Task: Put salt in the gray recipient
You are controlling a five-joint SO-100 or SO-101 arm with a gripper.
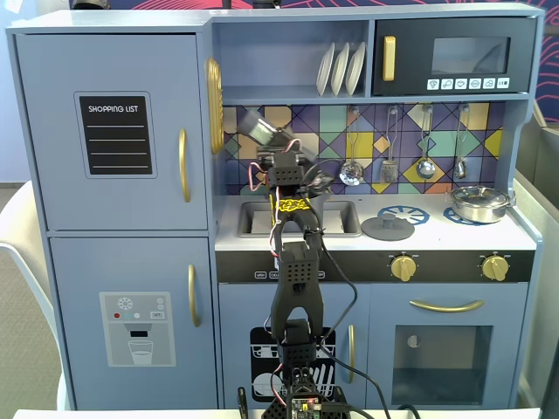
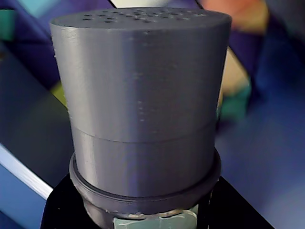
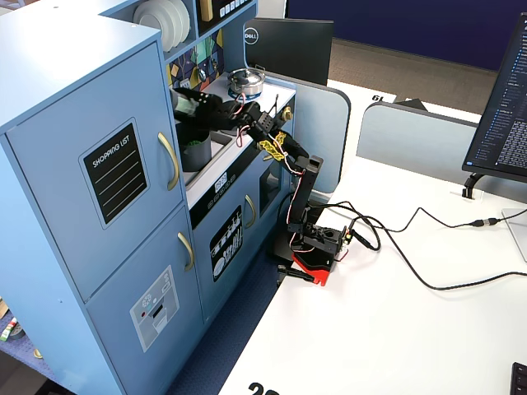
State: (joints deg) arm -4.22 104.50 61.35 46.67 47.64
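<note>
**Shaker held tilted above the sink of the toy kitchen**

The blue toy kitchen [image 1: 113, 218] filled a fixed view from the front, with a fridge door carrying a "SHOPPING LIST" board [image 1: 115, 134] on the left, a microwave [image 1: 454, 57] at the upper right and 3 white plates [image 1: 341, 68] racked on the shelf beside it. In another fixed view the kitchen stood against a white table [image 3: 387, 329], where the arm's red and black base [image 3: 315, 251] sat with cables trailing to the right.

The arm [image 1: 293, 288] rose from the bottom centre of the front view and reached over the counter toward the sink [image 1: 253, 218]. Its gripper [image 1: 278, 144] was closed on the salt [image 1: 258, 127], holding the shaker by its lower body, tilted with the perforated top pointing down and to the right against the patterned backsplash. In the wrist view the salt [image 2: 143, 105] took up nearly the whole picture, the dark gray cylinder seen from close, holes dotted over its top face and a strip of pale green label at the bottom edge.

From the side, the gray recipient [image 3: 196, 153] stood in the sink recess, just below the salt [image 3: 186, 105] and the gripper [image 3: 206, 109].

On the counter to the right of the sink lay a flat gray lid [image 1: 388, 227] with a knob, and further right a shiny steel pan [image 1: 479, 203] sat on a burner.
</note>
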